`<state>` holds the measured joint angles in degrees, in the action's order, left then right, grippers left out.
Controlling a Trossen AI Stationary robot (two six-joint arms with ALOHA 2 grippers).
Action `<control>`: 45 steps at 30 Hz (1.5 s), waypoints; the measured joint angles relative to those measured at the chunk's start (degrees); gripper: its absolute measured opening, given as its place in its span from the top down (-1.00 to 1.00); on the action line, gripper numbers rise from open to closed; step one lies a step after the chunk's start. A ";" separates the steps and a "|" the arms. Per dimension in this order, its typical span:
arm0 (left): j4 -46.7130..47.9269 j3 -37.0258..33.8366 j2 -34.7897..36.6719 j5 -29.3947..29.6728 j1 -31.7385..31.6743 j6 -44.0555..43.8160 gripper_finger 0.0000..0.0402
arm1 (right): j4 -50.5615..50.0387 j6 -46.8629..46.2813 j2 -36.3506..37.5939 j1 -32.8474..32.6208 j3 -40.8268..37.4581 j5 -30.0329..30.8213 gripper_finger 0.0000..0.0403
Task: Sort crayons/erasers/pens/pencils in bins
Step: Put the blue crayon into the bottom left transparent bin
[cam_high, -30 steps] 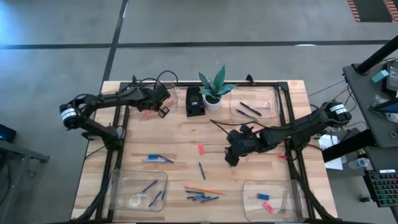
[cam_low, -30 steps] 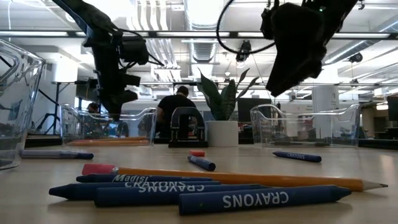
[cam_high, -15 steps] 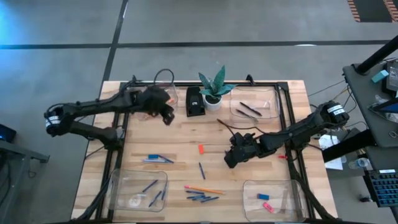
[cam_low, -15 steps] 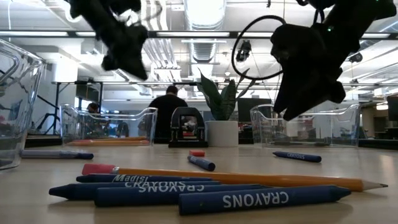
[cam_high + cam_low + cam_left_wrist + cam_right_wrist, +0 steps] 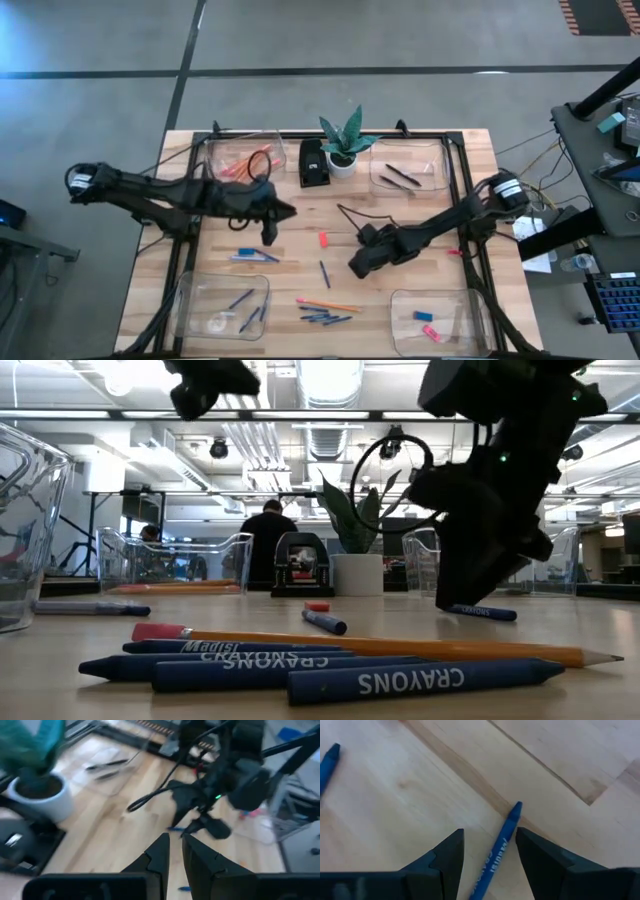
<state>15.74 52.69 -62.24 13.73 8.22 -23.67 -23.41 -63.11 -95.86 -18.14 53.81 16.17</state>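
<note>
My right gripper (image 5: 355, 268) is open and low over the table's middle. Its fingers stand on either side of a short blue crayon (image 5: 501, 842), apart from it, and the crayon (image 5: 478, 611) lies flat on the wood. My left gripper (image 5: 272, 222) hovers above the table left of centre, shut and holding nothing (image 5: 175, 842). Loose on the table are a second single crayon (image 5: 324, 273), a cluster of crayons (image 5: 325, 317), an orange pencil (image 5: 328, 304), a blue-and-white pen (image 5: 250, 256) and a red eraser (image 5: 323, 239).
Four clear bins sit at the corners: far left (image 5: 218, 160) with orange pencils, far right (image 5: 432, 160) with black pens, near left (image 5: 200, 300) with crayons, near right (image 5: 455, 315) with erasers. A potted plant (image 5: 342, 150) and a black box (image 5: 313, 165) stand at the far edge.
My left gripper has left the far-left bin and swung toward the near edge and the table's middle. My right gripper has moved toward the near-left and come down over the blue crayon.
</note>
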 joint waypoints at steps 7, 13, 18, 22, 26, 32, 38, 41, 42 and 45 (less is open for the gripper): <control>-5.26 -0.04 -0.30 0.27 3.73 0.03 0.81 | -8.85 2.28 -5.85 -0.10 6.06 0.56 0.18; -6.62 -0.17 -0.30 0.27 4.30 0.03 0.81 | -10.14 3.73 -8.57 -0.03 7.20 0.31 0.51; -7.77 -0.58 -0.33 0.25 4.34 0.04 0.81 | -10.30 4.83 -8.89 -0.01 6.96 0.34 0.82; -7.85 -0.87 -0.34 0.24 4.42 0.03 0.81 | -10.24 6.74 -8.65 -0.11 6.87 0.62 0.92; -8.37 -2.51 -0.34 0.26 4.67 -0.09 0.81 | -10.00 9.24 -8.03 -0.10 6.81 0.71 0.92; -10.41 -5.80 -0.37 0.24 5.01 -2.47 0.76 | -8.40 14.16 -3.90 -0.14 6.50 2.51 0.92; -15.09 -7.14 -0.75 0.24 5.04 3.36 0.53 | -4.64 22.14 2.12 0.77 6.61 6.61 0.92; -15.93 -7.24 -2.07 0.22 5.04 6.83 0.40 | -1.39 27.58 4.71 1.52 6.48 6.80 0.92; -16.55 -7.26 -2.66 0.24 5.04 8.08 0.36 | 0.32 29.63 5.95 1.74 6.48 7.06 0.92; -18.27 -7.26 -4.90 0.24 5.04 10.51 0.26 | 6.35 36.13 9.93 2.56 6.57 7.91 0.92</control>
<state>-2.53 45.43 -67.15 13.98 13.26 -13.16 -17.06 -26.98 -85.93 -15.58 60.38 24.09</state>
